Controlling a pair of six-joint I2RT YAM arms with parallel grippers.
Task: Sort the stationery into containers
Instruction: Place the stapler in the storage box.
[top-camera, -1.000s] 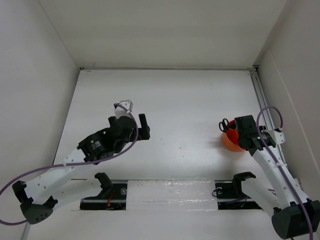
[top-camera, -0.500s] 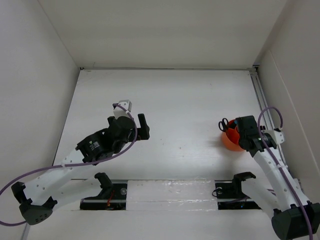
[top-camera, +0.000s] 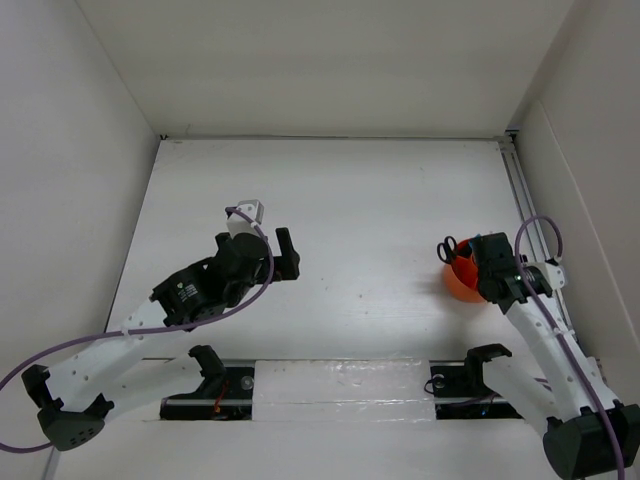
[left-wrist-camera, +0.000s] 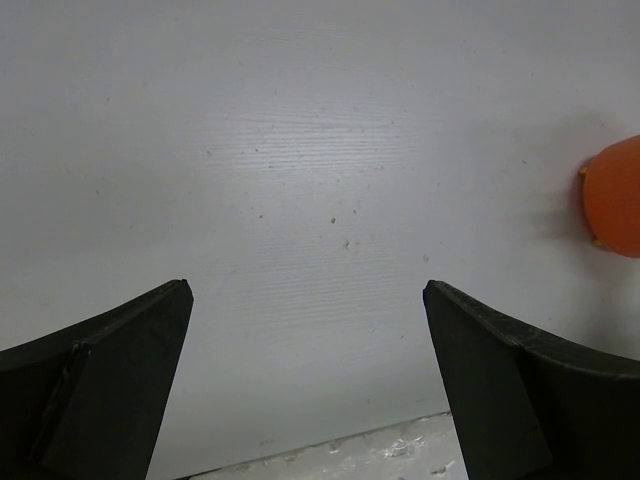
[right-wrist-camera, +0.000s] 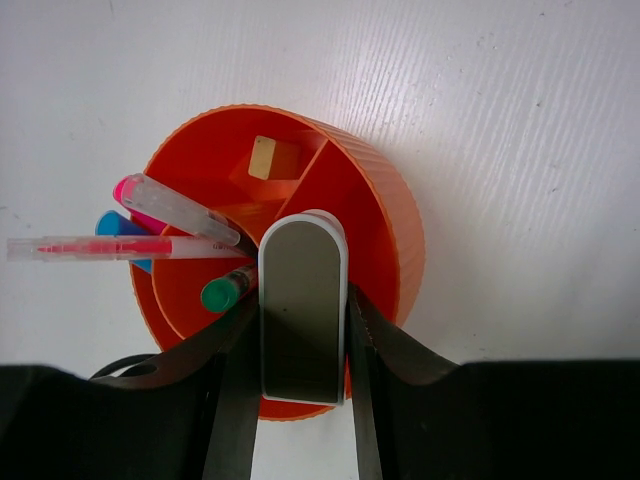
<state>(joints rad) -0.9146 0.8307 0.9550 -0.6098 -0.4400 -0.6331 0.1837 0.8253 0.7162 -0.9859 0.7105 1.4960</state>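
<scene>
The orange tub (right-wrist-camera: 390, 220) sits at the table's right side (top-camera: 462, 284), and its edge shows in the left wrist view (left-wrist-camera: 615, 195). In it lean a pink-capped marker (right-wrist-camera: 128, 188), a blue-capped one (right-wrist-camera: 110, 222), a thin clear pen (right-wrist-camera: 100, 247) and a green-capped pen (right-wrist-camera: 220, 294). A small yellow eraser (right-wrist-camera: 262, 158) lies in a far compartment. Black scissors (top-camera: 447, 248) poke out of the tub's left side. My right gripper (right-wrist-camera: 300, 297) is shut on a flat grey-white eraser (right-wrist-camera: 303, 270) directly above the tub. My left gripper (left-wrist-camera: 305, 290) hangs open over bare table (top-camera: 285, 255).
White walls enclose the table on three sides. A metal rail (top-camera: 525, 190) runs along the right edge close to the tub. Both arm bases and a taped strip (top-camera: 340, 385) lie along the near edge.
My left arm has stayed where it was. The right gripper has stayed over the tub with the eraser still in its jaws.
</scene>
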